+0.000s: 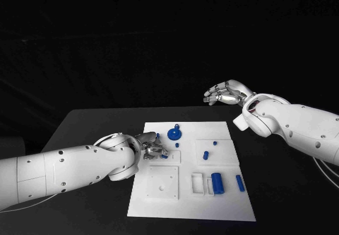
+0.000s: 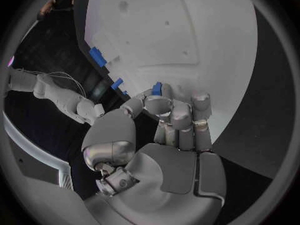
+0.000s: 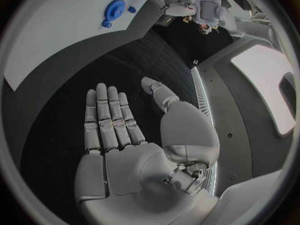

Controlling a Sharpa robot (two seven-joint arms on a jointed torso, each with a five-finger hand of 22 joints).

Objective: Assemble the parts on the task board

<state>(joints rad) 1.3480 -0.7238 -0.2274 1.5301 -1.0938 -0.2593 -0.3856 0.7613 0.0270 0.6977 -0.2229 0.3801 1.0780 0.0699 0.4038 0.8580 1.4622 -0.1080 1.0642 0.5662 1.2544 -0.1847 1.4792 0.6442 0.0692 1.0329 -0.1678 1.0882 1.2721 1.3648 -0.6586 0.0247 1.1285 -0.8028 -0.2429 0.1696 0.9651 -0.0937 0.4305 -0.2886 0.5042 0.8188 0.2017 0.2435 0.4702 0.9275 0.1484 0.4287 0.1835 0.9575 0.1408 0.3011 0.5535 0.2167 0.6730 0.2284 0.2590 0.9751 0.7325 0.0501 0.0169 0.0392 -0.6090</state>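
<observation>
Task board — a recess holds a blue cylinder — left hand pinches a blue part.

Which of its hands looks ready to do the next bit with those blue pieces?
Probably the left. The left hand is already at the board, pinching a small blue part. The right hand is open, raised beyond the board's far edge.

Left hand fingers curled; right hand raised, fingers extended

Left robot hand over the task board left edge beside small blue parts; bare near strip.
</observation>
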